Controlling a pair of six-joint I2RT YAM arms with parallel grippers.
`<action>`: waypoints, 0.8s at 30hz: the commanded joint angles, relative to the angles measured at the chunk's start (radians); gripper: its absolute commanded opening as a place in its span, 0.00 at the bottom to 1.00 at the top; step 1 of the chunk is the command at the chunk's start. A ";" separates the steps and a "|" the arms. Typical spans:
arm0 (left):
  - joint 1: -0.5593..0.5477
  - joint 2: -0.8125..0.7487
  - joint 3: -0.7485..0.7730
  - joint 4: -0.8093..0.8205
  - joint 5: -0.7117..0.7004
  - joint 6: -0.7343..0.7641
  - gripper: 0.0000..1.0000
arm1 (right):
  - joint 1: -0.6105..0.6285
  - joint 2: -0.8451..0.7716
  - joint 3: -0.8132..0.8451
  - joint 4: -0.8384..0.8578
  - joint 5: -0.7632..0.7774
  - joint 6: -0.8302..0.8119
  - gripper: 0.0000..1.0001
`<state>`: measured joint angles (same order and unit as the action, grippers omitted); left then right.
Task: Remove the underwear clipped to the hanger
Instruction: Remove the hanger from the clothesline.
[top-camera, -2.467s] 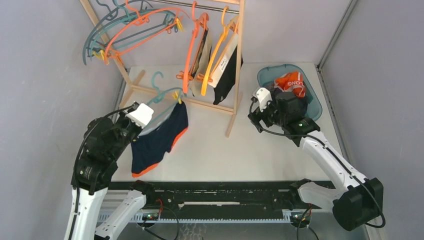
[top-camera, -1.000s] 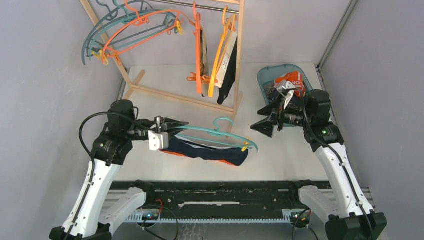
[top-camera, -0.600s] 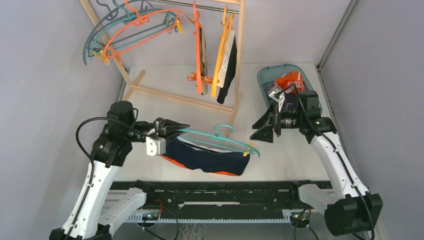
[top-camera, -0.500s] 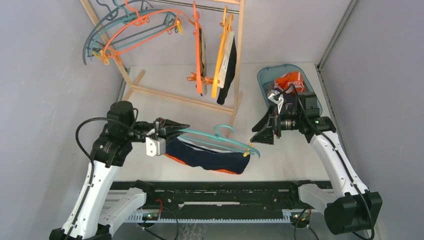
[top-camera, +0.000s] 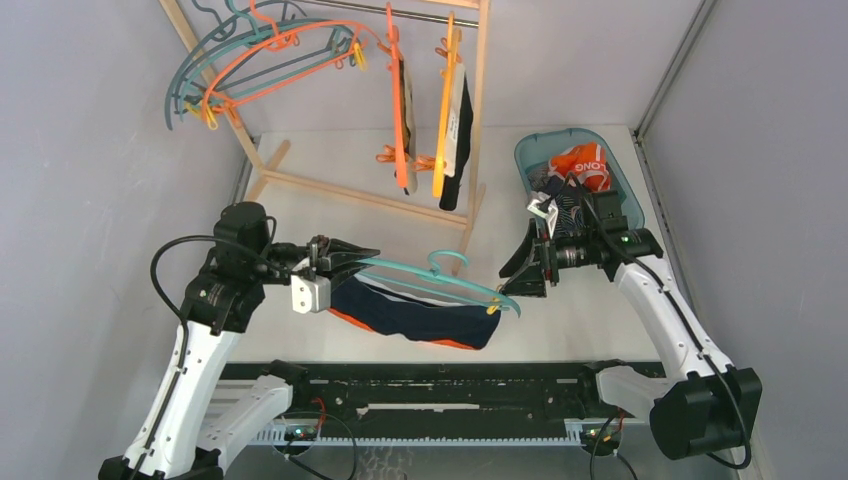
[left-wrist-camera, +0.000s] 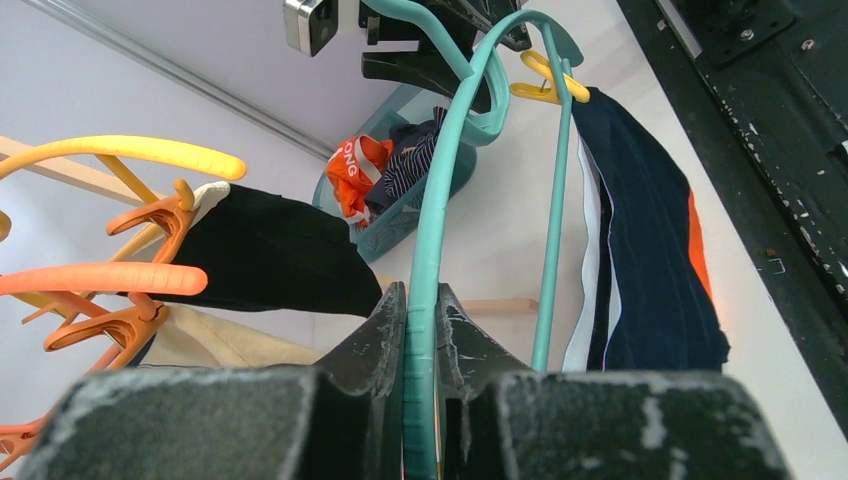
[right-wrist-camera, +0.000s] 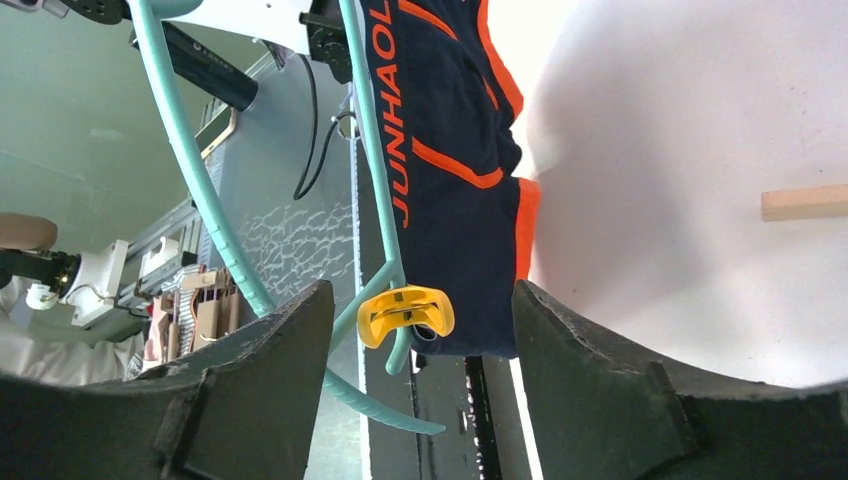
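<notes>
The navy underwear (top-camera: 420, 318) with orange trim hangs from the teal hanger (top-camera: 430, 272), low over the table (top-camera: 400, 225) between the two arms. From the top, the hanger's left end is hidden behind the left gripper (top-camera: 345, 258) and its camera. The left wrist view shows what the top one does not: the two fingers pinch the hanger's thin bar tight. In that view a finger also hides the near end of the underwear. The right wrist view shows orange letters on the cloth, but the word runs off the top edge. It also shows the yellow clip (right-wrist-camera: 405, 312) biting the cloth, sitting between the fingers of the right gripper (right-wrist-camera: 420, 300), which are apart with a gap on each side. The left arm bends at the elbow and points right. The right arm leans in from the blue bin (top-camera: 528, 152) and partly covers it, pointing left at the hanger's end.
</notes>
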<state>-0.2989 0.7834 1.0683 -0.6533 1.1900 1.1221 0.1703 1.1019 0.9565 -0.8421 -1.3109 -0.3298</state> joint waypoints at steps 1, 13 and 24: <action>-0.002 -0.007 0.010 0.026 0.045 0.028 0.00 | 0.009 0.004 0.012 -0.010 -0.042 -0.059 0.63; -0.002 -0.008 0.016 0.005 0.038 0.058 0.00 | 0.016 0.050 0.012 -0.068 -0.064 -0.141 0.51; -0.002 -0.008 0.010 0.002 0.025 0.076 0.00 | 0.012 0.052 0.011 -0.079 -0.101 -0.168 0.38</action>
<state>-0.2989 0.7834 1.0683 -0.6697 1.1893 1.1709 0.1810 1.1633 0.9565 -0.9264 -1.3663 -0.4614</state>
